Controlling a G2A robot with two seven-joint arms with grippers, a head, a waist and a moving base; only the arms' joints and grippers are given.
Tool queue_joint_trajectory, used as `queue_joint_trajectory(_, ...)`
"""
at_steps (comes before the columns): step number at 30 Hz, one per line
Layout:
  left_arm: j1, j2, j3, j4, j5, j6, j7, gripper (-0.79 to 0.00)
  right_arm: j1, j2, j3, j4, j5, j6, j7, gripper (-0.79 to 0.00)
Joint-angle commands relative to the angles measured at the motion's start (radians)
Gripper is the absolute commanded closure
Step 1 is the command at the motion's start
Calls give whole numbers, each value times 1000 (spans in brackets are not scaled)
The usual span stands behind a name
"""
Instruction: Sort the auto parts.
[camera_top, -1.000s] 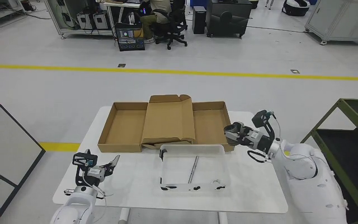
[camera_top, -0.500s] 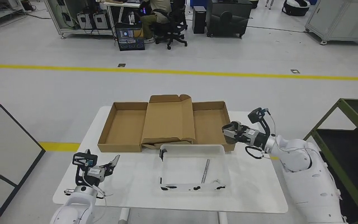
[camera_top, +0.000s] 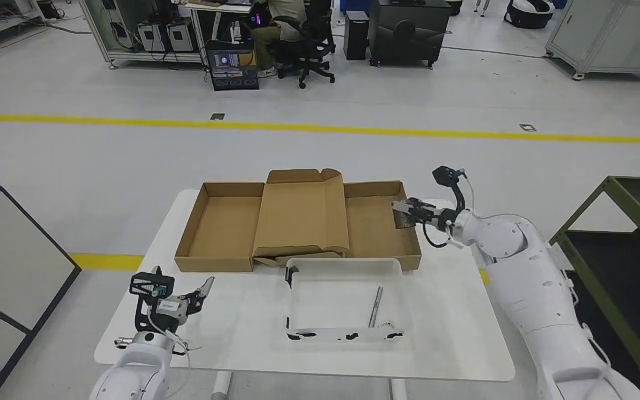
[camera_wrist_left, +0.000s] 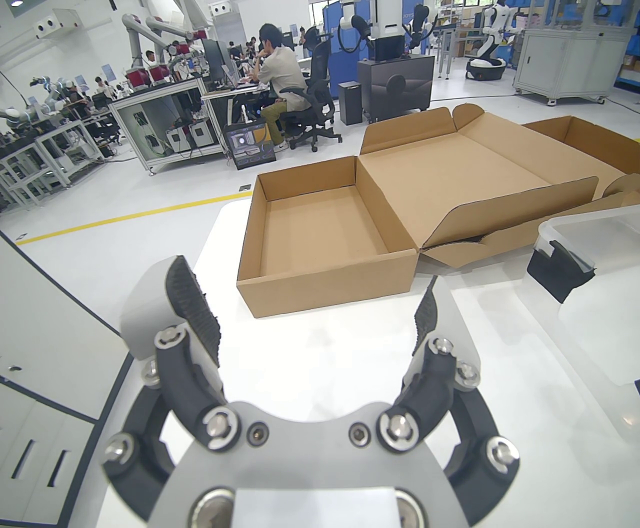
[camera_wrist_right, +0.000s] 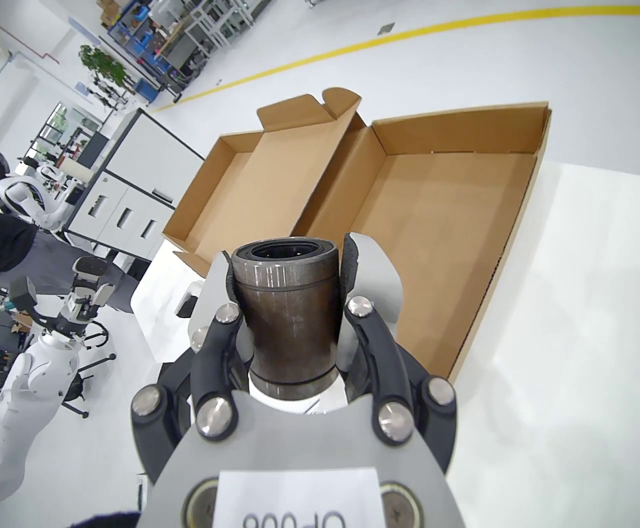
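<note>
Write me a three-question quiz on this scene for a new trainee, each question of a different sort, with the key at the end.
1. True or false: the left pincer is shut on a part.
2. What does the right pincer hold?
A. a spring
B. a dark metal sleeve
C. nothing
3. Fill in the blank: the thin metal rod lies inside the ____.

Key
1. False: its jaws stand open over the white table, with nothing between them.
2. B
3. clear plastic bin
</note>
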Motion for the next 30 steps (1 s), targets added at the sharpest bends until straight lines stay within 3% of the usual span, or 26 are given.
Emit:
queue_joint_trajectory(1,0,0,0,0,0,0,0,-785,29,-17,-39,84,-7,17,-13,0)
queue_joint_trajectory(10,0,0,0,0,0,0,0,-785,124,-91,-127,361,41,60,-53,0)
queue_joint_trajectory(15,0,0,0,0,0,0,0,-785,154,-116,-149,430,44,39,-64,0)
queue_joint_trajectory(23,0,0,0,0,0,0,0,-785,174,-150,-178,493,24,96,-100,0)
queue_joint_trajectory(25,0,0,0,0,0,0,0,-785,179,-155,-181,504,22,107,-112,-142)
queue_joint_trajectory(30,0,0,0,0,0,0,0,-785,185,-166,-189,520,11,120,-126,-129)
